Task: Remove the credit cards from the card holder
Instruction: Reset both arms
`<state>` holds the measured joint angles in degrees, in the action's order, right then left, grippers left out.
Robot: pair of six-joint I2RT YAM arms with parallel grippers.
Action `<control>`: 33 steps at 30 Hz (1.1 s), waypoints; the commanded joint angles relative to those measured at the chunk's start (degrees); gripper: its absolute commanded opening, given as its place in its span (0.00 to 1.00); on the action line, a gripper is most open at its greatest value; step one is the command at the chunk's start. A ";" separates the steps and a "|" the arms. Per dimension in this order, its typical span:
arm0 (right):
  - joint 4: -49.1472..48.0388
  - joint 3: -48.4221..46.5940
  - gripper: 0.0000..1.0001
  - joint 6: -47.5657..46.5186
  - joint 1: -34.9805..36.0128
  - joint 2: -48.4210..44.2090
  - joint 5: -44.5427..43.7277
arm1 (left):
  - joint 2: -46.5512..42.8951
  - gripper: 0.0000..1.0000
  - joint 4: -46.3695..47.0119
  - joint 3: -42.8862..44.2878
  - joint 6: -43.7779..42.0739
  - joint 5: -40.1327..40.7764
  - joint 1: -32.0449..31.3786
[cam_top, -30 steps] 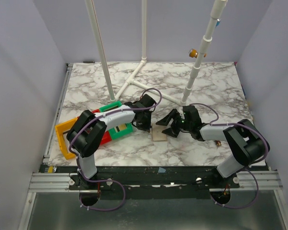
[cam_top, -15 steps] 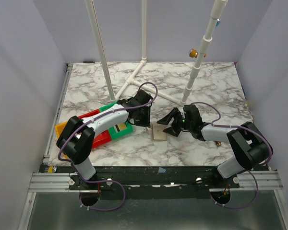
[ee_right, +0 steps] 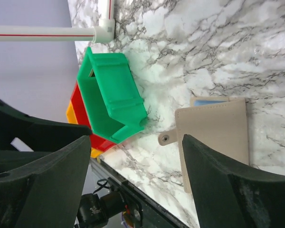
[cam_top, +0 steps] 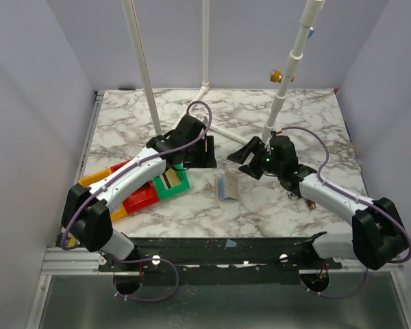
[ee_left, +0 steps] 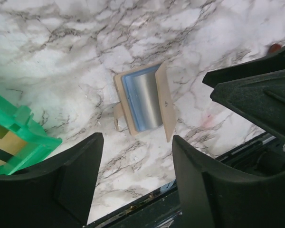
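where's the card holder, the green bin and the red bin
card holder (ee_right: 213,118), right wrist view, on its tan cover
green bin (ee_right: 115,102), right wrist view, on its outer wall
red bin (cam_top: 140,198), top external view, on its visible part

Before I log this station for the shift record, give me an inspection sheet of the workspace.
Surface: marble-pattern table, white with grey veins.
Job's things: card holder lies open on the table between the arms, a pale blue-grey face showing inside.
Clutter: green bin, red bin and yellow bin grouped at the left; a tan striped item lies in the green one.
End effectors: left end effector and right end effector both open, empty, raised near the holder.
Cables: purple cable loops along each arm, away from the holder.
Surroundings: white pipe frame at the rear; plain walls.
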<state>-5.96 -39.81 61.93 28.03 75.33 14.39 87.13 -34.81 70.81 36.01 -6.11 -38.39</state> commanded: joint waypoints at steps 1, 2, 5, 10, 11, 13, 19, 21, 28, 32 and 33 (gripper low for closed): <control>9.86 -3.68 0.85 -5.99 0.25 -3.62 -6.53 | -6.34 0.66 -1.07 2.50 -2.63 0.66 1.57; 10.87 -4.36 0.89 -6.85 0.20 -4.37 -7.26 | -7.28 0.71 -1.05 2.41 -2.93 0.81 1.80; 13.99 -6.20 0.99 -9.43 0.19 -6.54 -9.69 | -10.83 0.85 -0.48 1.56 -3.69 1.09 2.74; 16.15 -7.34 1.00 -12.72 0.18 -10.09 -12.63 | -17.32 0.99 2.18 -1.72 -4.50 1.89 4.87; 16.15 -7.34 1.00 -13.27 0.13 -10.84 -13.23 | -18.48 0.99 2.59 -2.57 -4.69 2.22 5.30; 16.15 -7.13 1.00 -14.33 0.19 -12.19 -14.06 | -20.78 0.99 3.31 -4.03 -4.88 3.13 6.02; 16.92 -7.29 1.00 -16.21 0.21 -14.55 -17.01 | -24.69 0.98 3.70 -6.76 -5.86 5.47 7.36; 16.88 -7.37 1.00 -16.37 0.26 -14.74 -17.16 | -24.90 0.99 3.56 -7.06 -5.86 5.44 7.53; 17.20 -8.27 1.00 -17.01 0.18 -14.91 -17.41 | -25.46 0.99 4.75 -8.31 -5.33 5.58 7.54; 17.36 -8.27 1.00 -17.05 0.17 -15.27 -17.53 | -25.35 0.98 4.74 -8.23 -5.60 5.36 7.62; 17.50 -8.37 1.00 -17.11 0.21 -15.28 -17.63 | -25.37 0.99 4.84 -8.31 -5.59 5.34 7.63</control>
<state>10.00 -45.91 45.98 28.03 61.06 -1.04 62.78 -31.68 62.98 31.24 -1.98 -31.11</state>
